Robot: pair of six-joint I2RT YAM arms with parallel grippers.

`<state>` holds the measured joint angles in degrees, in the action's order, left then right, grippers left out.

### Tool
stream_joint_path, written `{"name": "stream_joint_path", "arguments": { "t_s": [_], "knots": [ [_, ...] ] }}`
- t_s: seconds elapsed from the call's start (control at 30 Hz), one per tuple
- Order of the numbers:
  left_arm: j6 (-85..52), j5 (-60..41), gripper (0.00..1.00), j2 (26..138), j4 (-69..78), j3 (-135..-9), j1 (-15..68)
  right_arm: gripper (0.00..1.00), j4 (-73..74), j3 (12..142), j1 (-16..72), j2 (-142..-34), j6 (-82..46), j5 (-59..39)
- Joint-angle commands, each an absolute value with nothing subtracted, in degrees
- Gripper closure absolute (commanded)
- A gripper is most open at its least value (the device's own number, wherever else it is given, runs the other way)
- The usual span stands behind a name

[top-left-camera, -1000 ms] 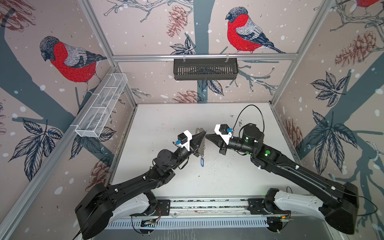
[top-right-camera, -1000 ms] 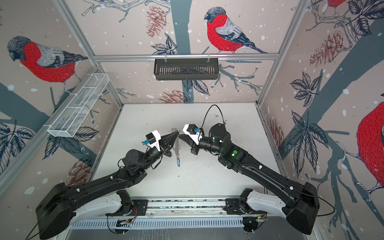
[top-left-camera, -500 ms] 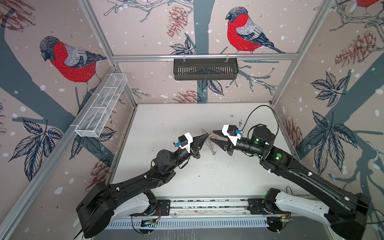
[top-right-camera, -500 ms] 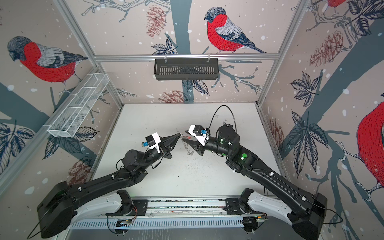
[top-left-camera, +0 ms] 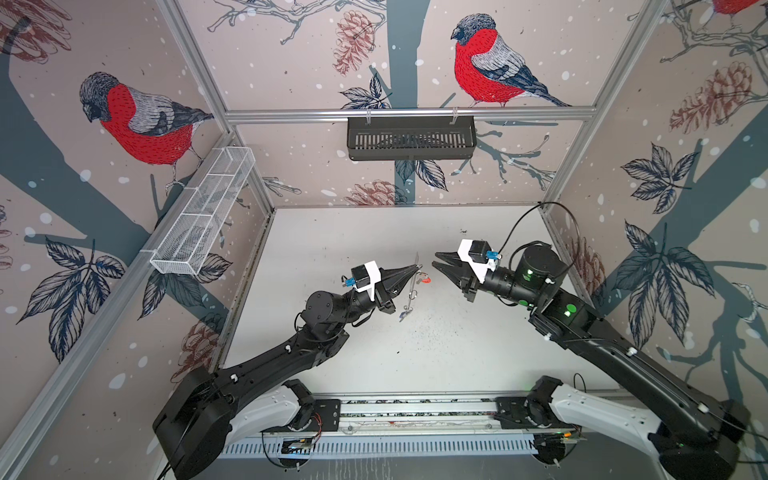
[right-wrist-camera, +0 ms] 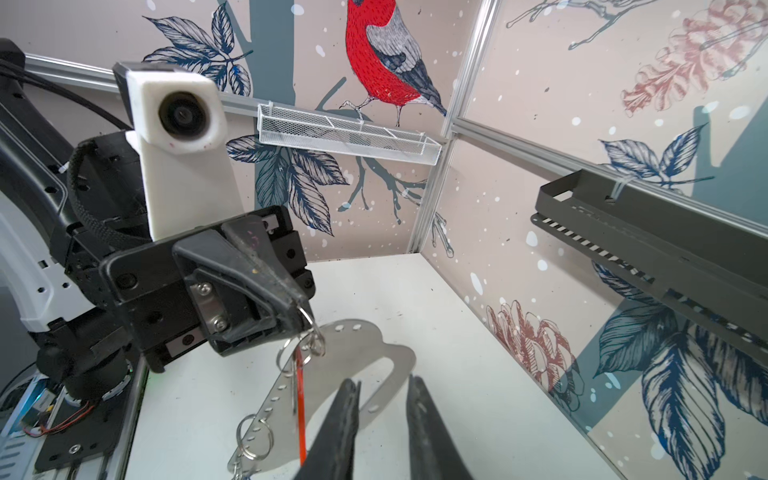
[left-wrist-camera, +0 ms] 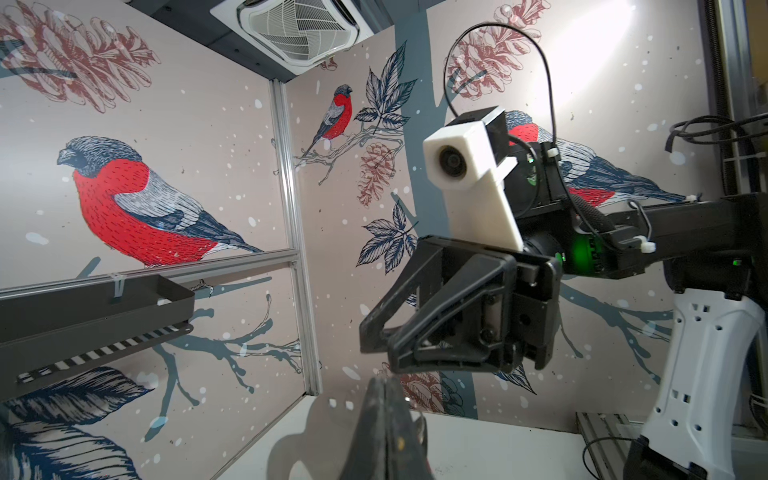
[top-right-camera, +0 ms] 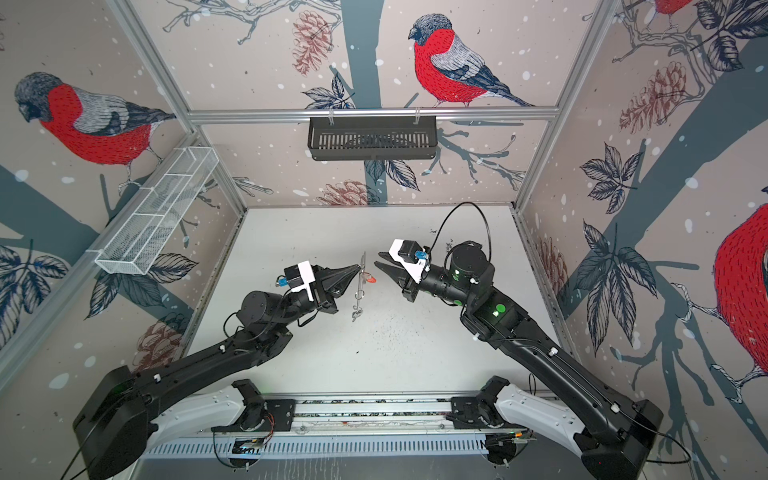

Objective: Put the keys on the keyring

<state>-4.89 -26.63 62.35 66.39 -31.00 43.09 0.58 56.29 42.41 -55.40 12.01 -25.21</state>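
My left gripper (top-left-camera: 415, 268) has its jaws clamped on the upper edge of the keyring (right-wrist-camera: 365, 340), held upright over the table (top-left-camera: 374, 249). A red-tagged key (right-wrist-camera: 298, 399) hangs beside that grip. My right gripper (top-left-camera: 434, 259), jaws slightly apart and empty, sits near the keyring.

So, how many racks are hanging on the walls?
2. A white mesh rack hangs on the left wall. A black slotted rack hangs from the rail on the back wall. No other rack shows in any view.
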Motion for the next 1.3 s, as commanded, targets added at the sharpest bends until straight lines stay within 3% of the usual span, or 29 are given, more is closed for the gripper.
{"name": "stream_joint_path", "arguments": {
  "t_s": [0.0, 0.5, 1.27],
  "knots": [
    [-6.32, -29.87, 1.0, 62.63, 67.94, -31.72, 42.97, 0.78, 0.34, 56.51, 42.41, -56.35, 12.4, -28.81],
    [-7.04, -31.42, 1.0, 63.19, 67.73, -31.99, 42.89, 0.78, 1.81, 55.11, 42.44, -56.52, 12.16, -34.96],
    [-8.25, -37.04, 1.0, 65.09, 66.84, -33.74, 42.81, 0.83, 2.65, 55.46, 42.45, -56.51, 11.91, -35.33]
  ]
}}
